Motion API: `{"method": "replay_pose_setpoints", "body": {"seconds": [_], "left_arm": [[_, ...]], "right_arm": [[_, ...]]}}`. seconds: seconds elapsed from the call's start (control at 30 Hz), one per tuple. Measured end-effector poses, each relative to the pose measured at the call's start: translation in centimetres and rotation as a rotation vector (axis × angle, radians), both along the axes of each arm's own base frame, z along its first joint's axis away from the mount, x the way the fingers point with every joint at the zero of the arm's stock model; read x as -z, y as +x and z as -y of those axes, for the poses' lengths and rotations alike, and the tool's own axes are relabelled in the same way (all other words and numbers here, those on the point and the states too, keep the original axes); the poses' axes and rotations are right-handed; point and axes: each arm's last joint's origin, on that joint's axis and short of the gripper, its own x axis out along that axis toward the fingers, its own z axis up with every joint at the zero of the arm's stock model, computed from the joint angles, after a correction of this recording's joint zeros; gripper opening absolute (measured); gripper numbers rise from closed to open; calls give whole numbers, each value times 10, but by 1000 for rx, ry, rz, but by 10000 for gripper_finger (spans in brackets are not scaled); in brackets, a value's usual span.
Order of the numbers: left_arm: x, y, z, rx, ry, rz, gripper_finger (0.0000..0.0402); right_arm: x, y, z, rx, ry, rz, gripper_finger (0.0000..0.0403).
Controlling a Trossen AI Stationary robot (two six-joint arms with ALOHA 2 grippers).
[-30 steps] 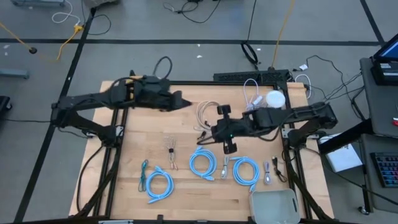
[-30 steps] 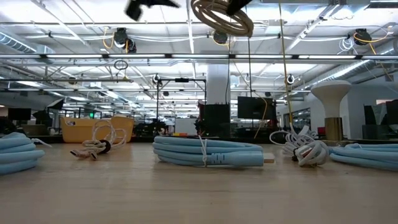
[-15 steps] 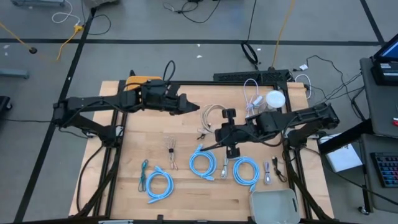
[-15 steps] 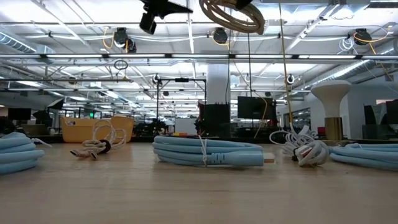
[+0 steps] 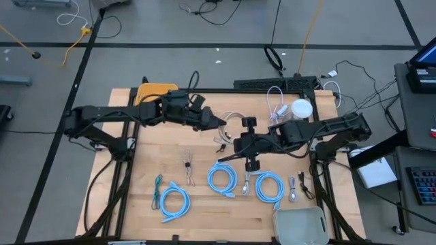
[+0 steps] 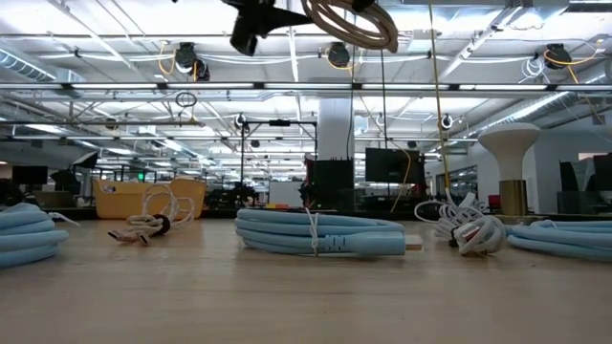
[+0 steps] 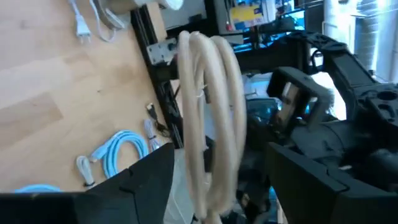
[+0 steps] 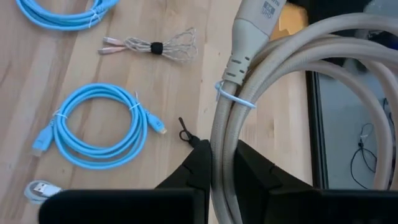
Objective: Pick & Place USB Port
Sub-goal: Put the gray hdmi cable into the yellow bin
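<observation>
**Four camera views of one wooden worktable**

The whole pale wooden table [image 5: 225, 204] is seen from directly overhead in the high view, with both dark arms and the grey floor around it. The same tabletop [image 6: 287, 296] is viewed level from its surface in the low view, facing across into a large lit hall; a coiled light-blue cable [image 6: 320, 232] lies close by. The left wrist view is taken close up, tilted along the table, filled by a looped beige cable [image 7: 208, 118]. The right wrist view looks down closely on that same beige loop [image 8: 249, 118]. It is also seen from overhead [image 5: 231, 122].
</observation>
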Motion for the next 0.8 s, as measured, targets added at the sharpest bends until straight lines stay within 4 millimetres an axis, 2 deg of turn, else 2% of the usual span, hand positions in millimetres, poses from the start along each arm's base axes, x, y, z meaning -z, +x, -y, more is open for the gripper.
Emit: {"method": "replay_pose_setpoints", "body": {"seconds": [0.13, 0.23, 0.3, 0.47, 0.67, 0.8], "left_arm": [[4, 13, -1, 15, -17, 55, 240], [9, 18, -1, 24, -41, 51, 204], [13, 20, -1, 29, -47, 41, 163], [13, 21, -1, 44, -26, 47, 28], [13, 21, -4, 38, -33, 48, 22], [9, 12, -11, 20, -18, 30, 13]], "right_arm": [[5, 4, -1, -1, -8, -21, 32], [6, 3, -1, -4, -7, -27, 32], [6, 4, -1, 0, -5, -25, 32], [5, 4, 0, 5, -5, -19, 32], [4, 5, 0, 1, -3, -10, 38], [0, 6, -8, -26, -1, 52, 89]]}}
